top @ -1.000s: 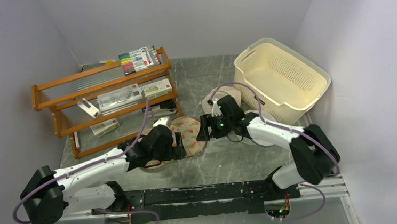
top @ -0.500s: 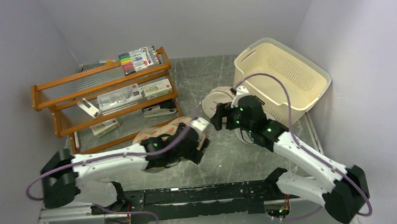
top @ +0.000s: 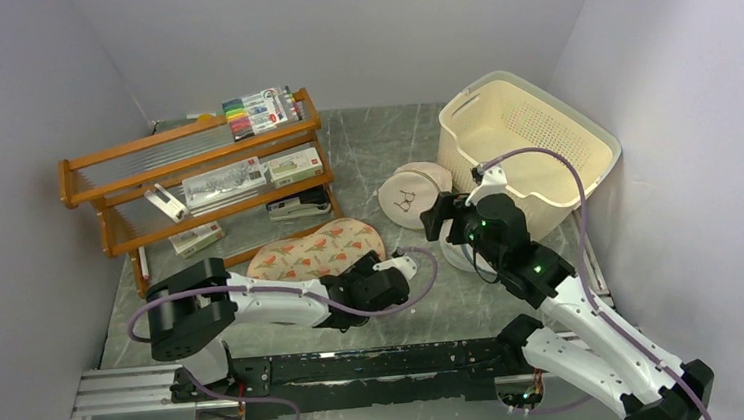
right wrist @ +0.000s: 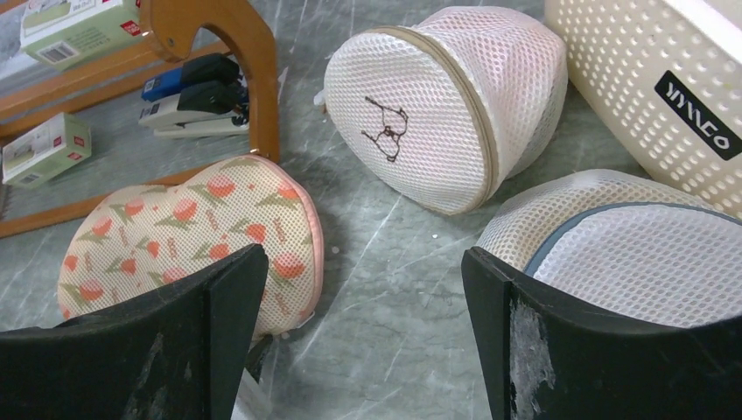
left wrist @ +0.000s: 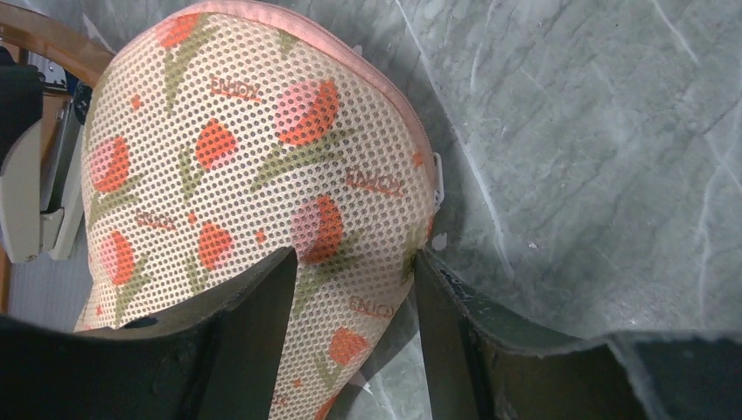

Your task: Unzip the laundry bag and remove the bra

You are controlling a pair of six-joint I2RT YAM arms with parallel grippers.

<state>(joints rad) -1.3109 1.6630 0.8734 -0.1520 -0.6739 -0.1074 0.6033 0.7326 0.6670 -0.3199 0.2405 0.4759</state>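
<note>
The laundry bag (top: 316, 249) lies flat on the table, closed, cream with red-orange flowers and pink zip edging. The bra is hidden. My left gripper (top: 382, 287) is at the bag's near right end. In the left wrist view the bag (left wrist: 254, 166) fills the left half of the frame and its near edge lies between the open jaws of my left gripper (left wrist: 354, 337). A small white tab (left wrist: 437, 179) sticks out at the zip edge. My right gripper (top: 436, 217) is open and empty above the table, right of the bag. In its own view my right gripper (right wrist: 363, 337) sees the bag (right wrist: 188, 232) at the left.
A round pale dome bag with a black bra drawing (right wrist: 437, 105) stands behind. A white dome bag with a blue rim (right wrist: 630, 236) lies at the right. A cream basket (top: 529, 147) stands at the back right. A wooden rack (top: 195, 184) with boxes and a stapler (right wrist: 197, 87) stands at the left.
My left gripper has swept right along the near side of the laundry bag to its right end. My right gripper has drawn back to the right, off the bag.
</note>
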